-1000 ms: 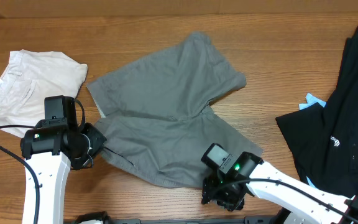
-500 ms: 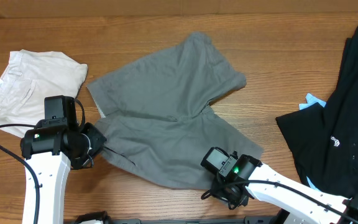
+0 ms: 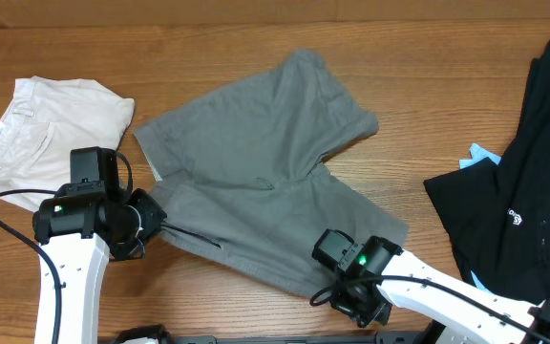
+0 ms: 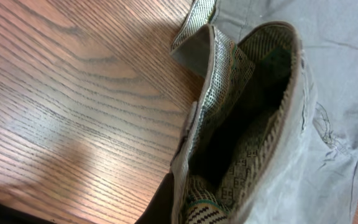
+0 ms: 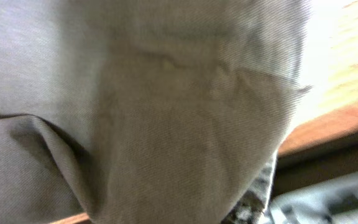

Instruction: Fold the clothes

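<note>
Wood-grain table (image 3: 256,29) holds the grey shorts (image 3: 256,162) at its middle, waistband to the left and legs running right. We see the left gripper (image 3: 149,225) pinching the near waistband corner and the right gripper (image 3: 351,304) pressed shut on the near leg's hem (cloth blankets its camera). Both arms sit along the near edge, so the rest of the shorts lies beyond them, toward the far side.
</note>
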Tool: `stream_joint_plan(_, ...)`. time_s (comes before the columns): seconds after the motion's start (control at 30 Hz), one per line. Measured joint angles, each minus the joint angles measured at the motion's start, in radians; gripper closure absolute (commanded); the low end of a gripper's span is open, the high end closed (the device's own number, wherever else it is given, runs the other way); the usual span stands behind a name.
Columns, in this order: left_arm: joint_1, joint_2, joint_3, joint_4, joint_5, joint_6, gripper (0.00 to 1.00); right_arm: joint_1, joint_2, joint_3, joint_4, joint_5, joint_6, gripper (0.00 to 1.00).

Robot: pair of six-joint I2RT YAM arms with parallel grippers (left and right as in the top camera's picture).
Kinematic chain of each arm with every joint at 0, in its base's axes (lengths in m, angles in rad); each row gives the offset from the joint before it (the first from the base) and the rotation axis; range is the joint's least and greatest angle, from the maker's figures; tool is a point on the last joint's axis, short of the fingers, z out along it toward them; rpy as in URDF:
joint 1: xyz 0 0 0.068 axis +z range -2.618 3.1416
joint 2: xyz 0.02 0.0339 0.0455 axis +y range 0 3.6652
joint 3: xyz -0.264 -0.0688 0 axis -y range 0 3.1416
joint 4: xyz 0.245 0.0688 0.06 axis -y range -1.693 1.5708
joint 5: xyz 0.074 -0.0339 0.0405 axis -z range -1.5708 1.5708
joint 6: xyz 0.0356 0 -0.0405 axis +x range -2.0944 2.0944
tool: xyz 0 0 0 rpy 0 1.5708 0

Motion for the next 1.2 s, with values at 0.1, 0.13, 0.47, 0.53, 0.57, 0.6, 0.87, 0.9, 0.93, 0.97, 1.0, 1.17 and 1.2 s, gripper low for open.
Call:
stream_joint_plan(0.1,0.000,0.000,0.000,0.000,-0.011,0.007,0.96,0.000,-0.008,0.107,-0.126,0.057,-0.001,0.96)
stream_joint_plan(0.13,0.000,0.000,0.000,0.000,-0.017,0.008,0.96,-0.002,-0.018,0.154,-0.161,0.085,-0.008,0.96)
stream_joint_plan(0.47,0.001,0.000,-0.001,-0.080,-0.029,0.022,0.96,-0.298,-0.031,0.480,-0.210,0.189,-0.282,0.96)
stream_joint_plan(0.53,0.001,0.000,-0.001,-0.079,-0.015,0.023,0.96,-0.406,-0.031,0.527,-0.159,0.188,-0.395,0.96)
stream_joint_plan(0.57,0.001,0.000,-0.001,-0.075,-0.005,0.023,0.96,-0.449,-0.031,0.546,-0.129,0.180,-0.454,0.96)
stream_joint_plan(0.6,0.001,0.000,-0.001,-0.064,0.011,0.023,0.96,-0.489,-0.031,0.562,-0.102,0.172,-0.511,0.96)
stream_joint_plan(0.87,0.001,-0.001,0.000,0.156,0.176,0.003,0.96,-0.659,0.020,0.689,-0.002,0.085,-0.879,0.96)
stream_joint_plan(0.9,0.001,-0.001,0.000,0.181,0.192,-0.005,0.96,-0.669,0.044,0.718,-0.003,0.076,-0.926,0.96)
stream_joint_plan(0.93,0.001,-0.001,0.000,0.202,0.206,-0.013,0.96,-0.674,0.062,0.739,-0.005,0.069,-0.959,0.96)
stream_joint_plan(0.97,0.001,-0.001,0.000,0.221,0.215,-0.024,0.96,-0.675,0.079,0.756,-0.010,0.066,-0.989,0.96)
stream_joint_plan(1.0,0.001,-0.001,0.000,0.237,0.223,-0.031,0.96,-0.675,0.096,0.770,-0.010,0.060,-1.020,0.96)
stream_joint_plan(1.17,0.001,-0.001,0.000,0.376,0.239,-0.054,0.96,-0.675,0.169,0.813,0.071,0.047,-1.141,0.96)
stream_joint_plan(1.2,0.001,-0.001,0.000,0.405,0.237,-0.059,0.96,-0.675,0.180,0.817,0.128,0.047,-1.170,0.96)
